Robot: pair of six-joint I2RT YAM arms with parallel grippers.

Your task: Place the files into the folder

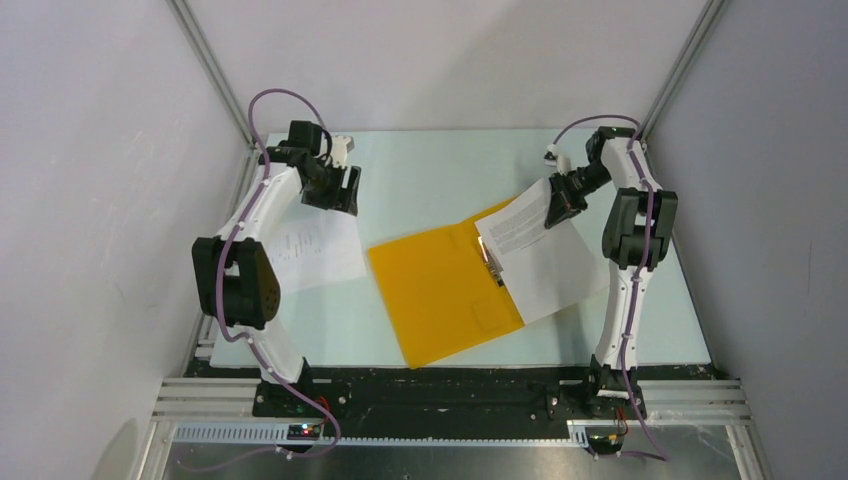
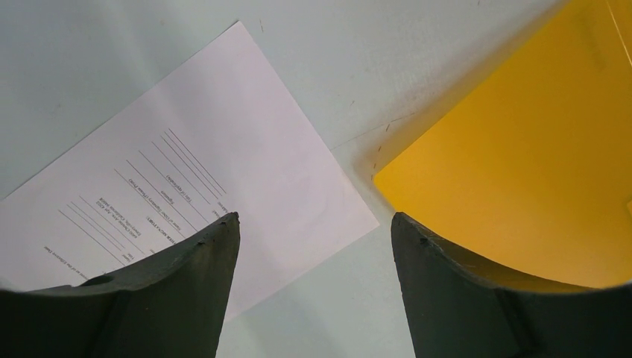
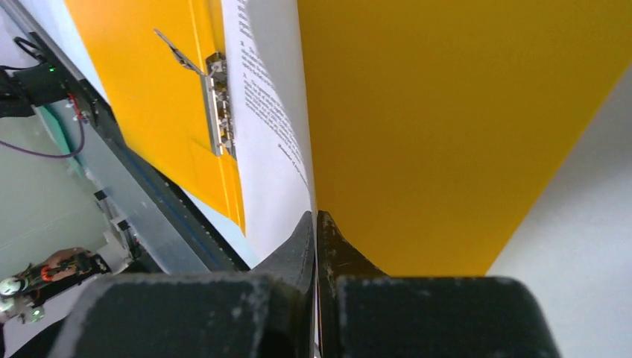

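The folder [image 1: 440,295] is lying open at the centre of the surface [image 1: 420,170], its orange-yellow inside facing up. Its 9 o'clock half is resting flat. A metal clip [image 1: 493,265] is sitting along the spine. On the 3 o'clock half one printed sheet [image 1: 545,260] is lying, covering most of that cover.

The right gripper [image 1: 553,208] is reaching in at the 1 o'clock corner of the folder. Its fingers are pressing fully together. In the right wrist view the sheet is running into the seam on one side and the orange cover on the other, so the gripper is pinching only the sheet's edge, with that cover lying free beneath it.

A second sheet [image 1: 318,250] is lying flat on the surface at 9 o'clock of the folder, near it but apart from it.

The left gripper [image 1: 340,190] is hovering over that sheet's 1 o'clock corner. Its fingers are standing wide apart and holding nothing. Between them, the left wrist view is showing the paper's corner and the folder's edge.
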